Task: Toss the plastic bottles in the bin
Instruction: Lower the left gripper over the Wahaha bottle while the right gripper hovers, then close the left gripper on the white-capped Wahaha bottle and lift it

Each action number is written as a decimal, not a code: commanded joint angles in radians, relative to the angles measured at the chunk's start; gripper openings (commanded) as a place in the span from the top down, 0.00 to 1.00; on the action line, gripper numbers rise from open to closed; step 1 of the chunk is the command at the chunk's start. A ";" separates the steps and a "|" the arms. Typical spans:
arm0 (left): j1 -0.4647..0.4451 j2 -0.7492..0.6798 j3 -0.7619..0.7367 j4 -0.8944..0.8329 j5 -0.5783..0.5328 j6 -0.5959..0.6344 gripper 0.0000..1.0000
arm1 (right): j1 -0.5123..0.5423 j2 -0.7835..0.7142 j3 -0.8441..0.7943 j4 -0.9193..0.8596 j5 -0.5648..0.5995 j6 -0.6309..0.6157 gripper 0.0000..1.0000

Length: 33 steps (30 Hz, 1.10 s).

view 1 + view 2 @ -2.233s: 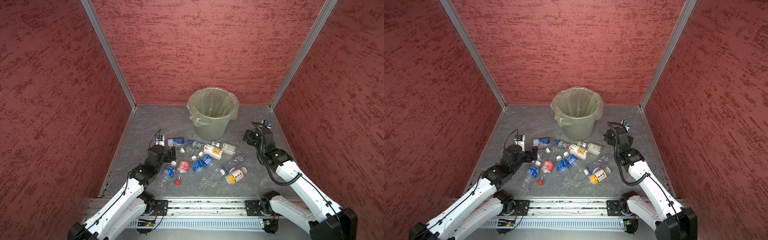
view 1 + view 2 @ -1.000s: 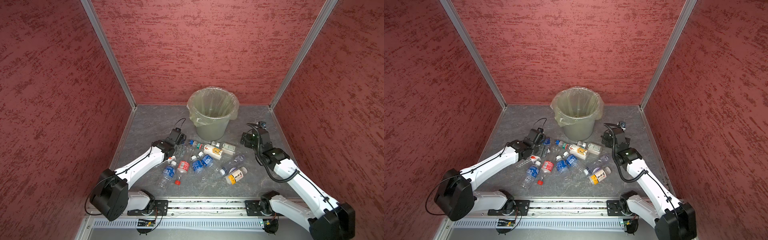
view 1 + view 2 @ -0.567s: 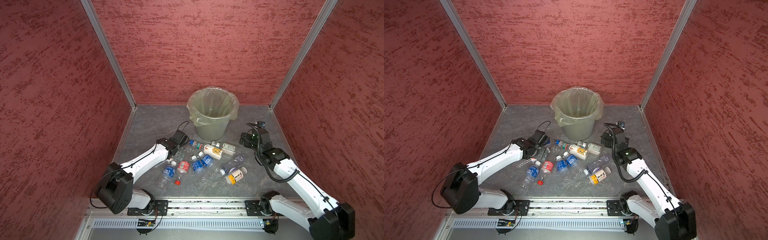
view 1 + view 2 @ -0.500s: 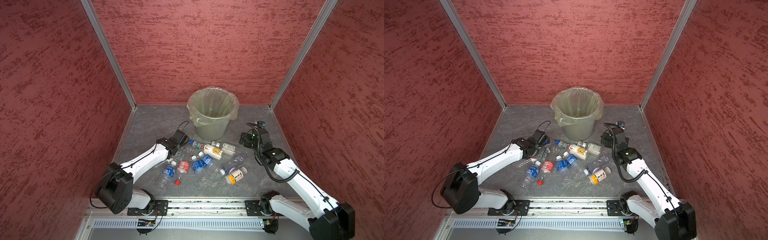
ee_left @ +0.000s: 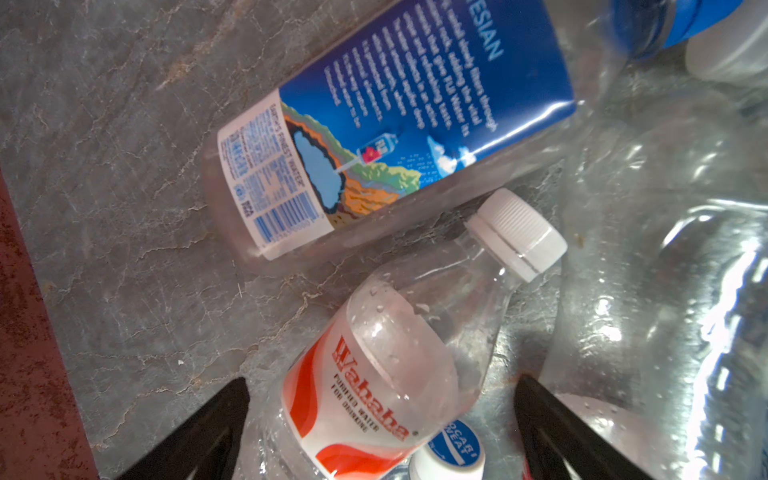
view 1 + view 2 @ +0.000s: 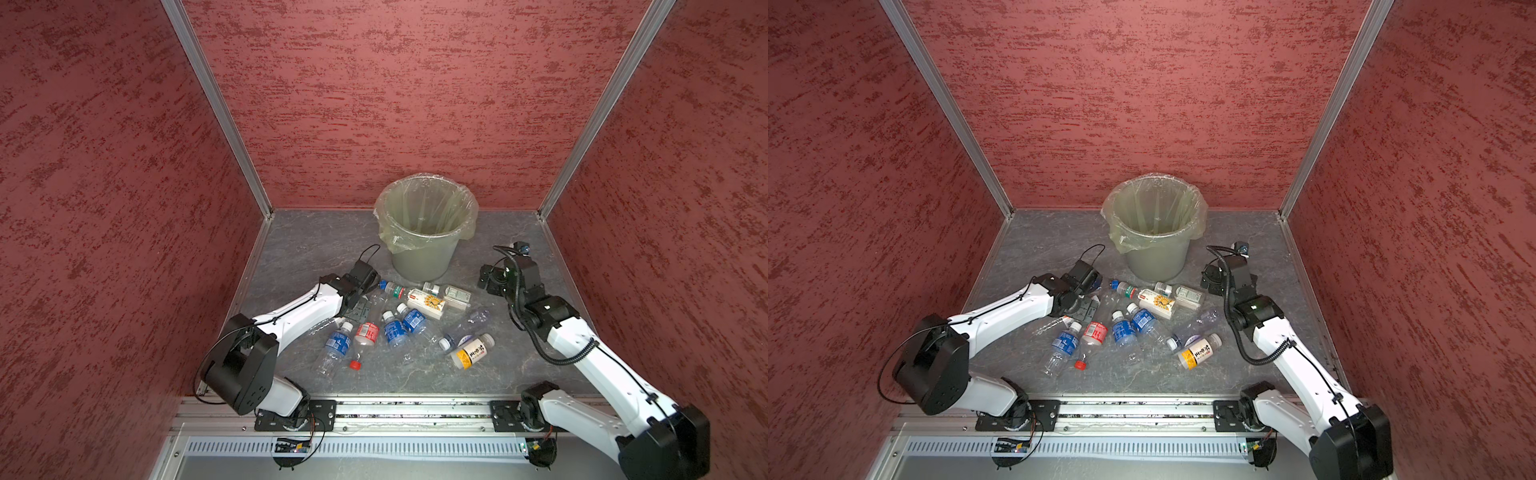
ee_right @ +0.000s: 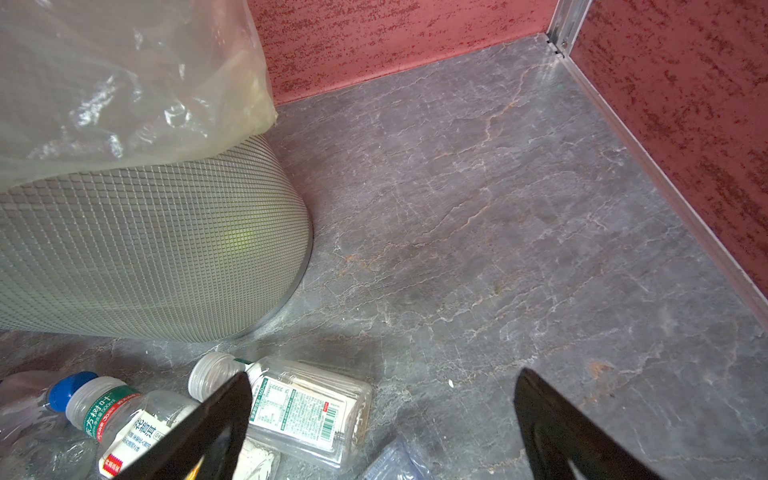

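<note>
Both top views, bottles: the plastic bottles (image 6: 392, 330) lie on their sides in a loose heap in the middle of the bench (image 6: 299, 249), in front of the bin (image 6: 422, 259). The bin stands near the back edge.
Both top views, left arm: the left arm (image 6: 303, 307) is stretched low and forward, and the left gripper (image 6: 360, 308) is down at the left edge of the heap.
Both top views, right arm: the right arm (image 6: 582, 345) is bent, and the right gripper (image 6: 485, 282) is held well up beside the right end of the heap.
Left wrist, claw: the jaws are wide apart and hold nothing. The red-label bottle (image 5: 374, 395) lies between them, with the blue-label bottle (image 5: 399, 124) beyond it.
Left wrist, handling: the bottle is probably empty, light and thin, so it is easy to dent. It is smooth and may roll, so it is best taken across the labelled middle.
Right wrist, claw: the jaws are wide apart over the bare bench and hold nothing. The flat clear bottle (image 7: 303, 411) is just beside one jaw.
</note>
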 commanded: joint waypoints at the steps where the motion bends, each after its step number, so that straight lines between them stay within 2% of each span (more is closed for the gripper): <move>1: 0.002 0.018 0.017 0.011 -0.015 0.013 0.00 | 0.006 0.001 0.019 0.016 -0.007 0.002 0.01; 24: 0.015 0.106 0.049 -0.006 0.013 0.036 0.05 | 0.008 -0.006 0.014 0.009 -0.013 0.006 0.01; 33: 0.067 0.154 0.064 0.023 0.100 0.055 0.14 | 0.008 -0.006 0.014 0.008 -0.017 0.006 0.01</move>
